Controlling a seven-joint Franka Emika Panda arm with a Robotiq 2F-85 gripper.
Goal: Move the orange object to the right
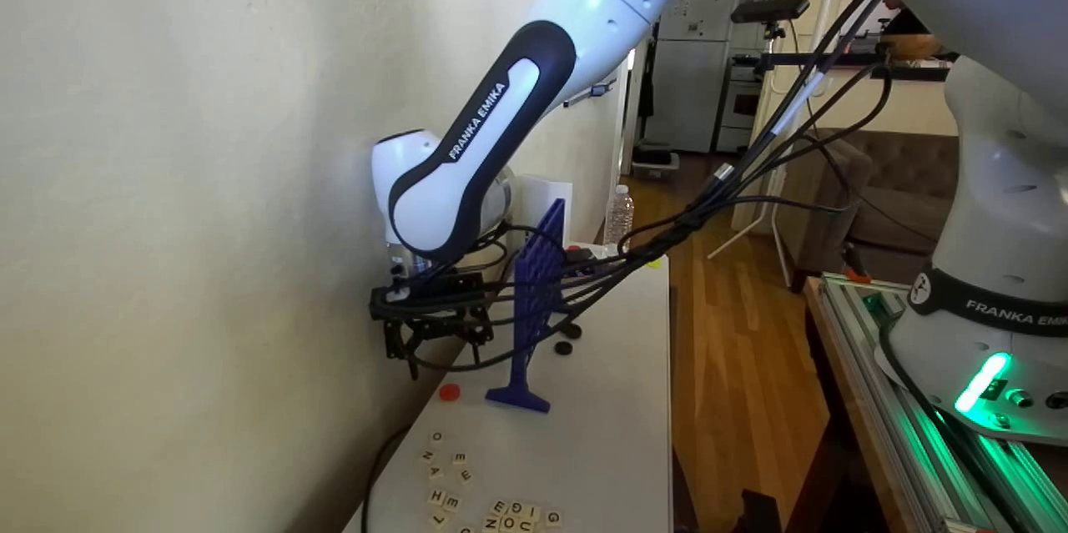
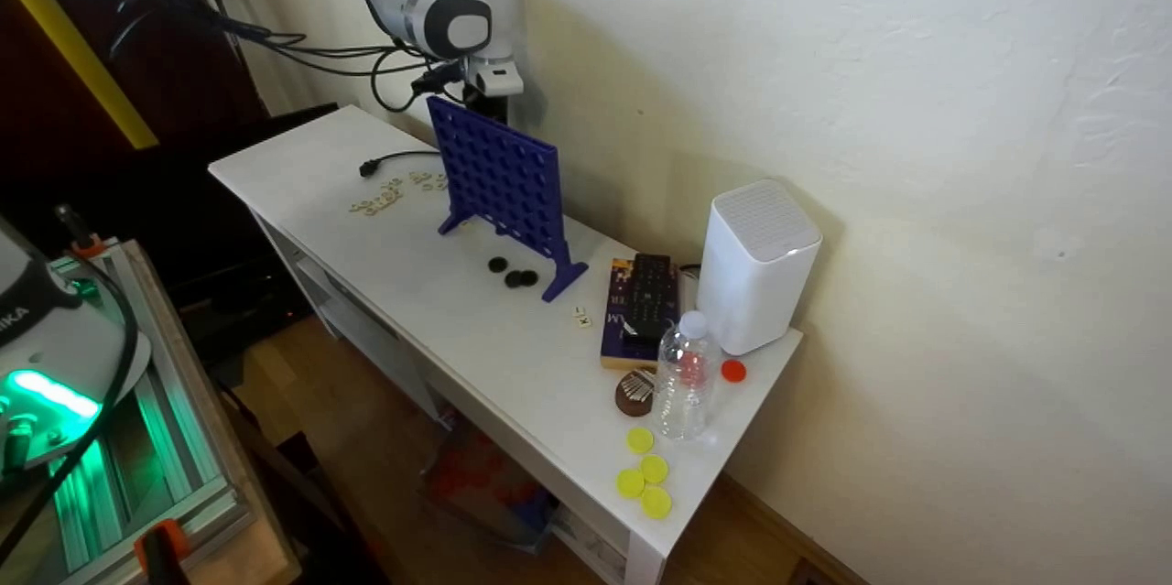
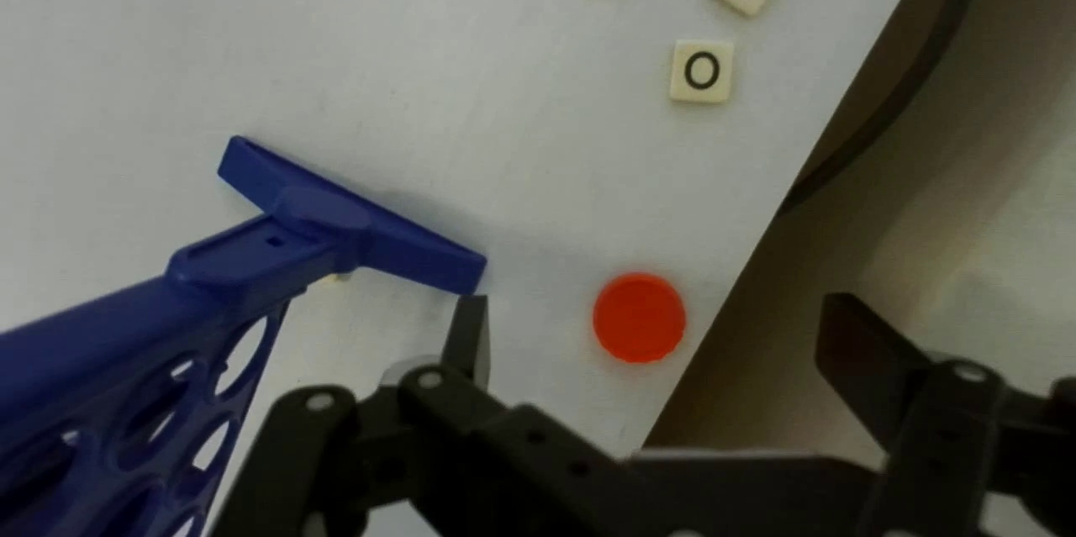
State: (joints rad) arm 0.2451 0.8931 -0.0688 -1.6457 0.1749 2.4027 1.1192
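While the pincer (image 3: 654,339) hangs with jaws apart, the orange disc (image 3: 639,317) lies flat on the counter (image 3: 471,83) by its edge, right of the blue stand (image 3: 168,314) in the wrist view; descending straight, then closing low on the disc's rim, should spare the stand

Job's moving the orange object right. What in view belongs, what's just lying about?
Job:
orange-red disc
open gripper

Lying about:
blue stand
letter tiles
black discs
yellow discs
clear bottle
white box
probably the other red disc beside it
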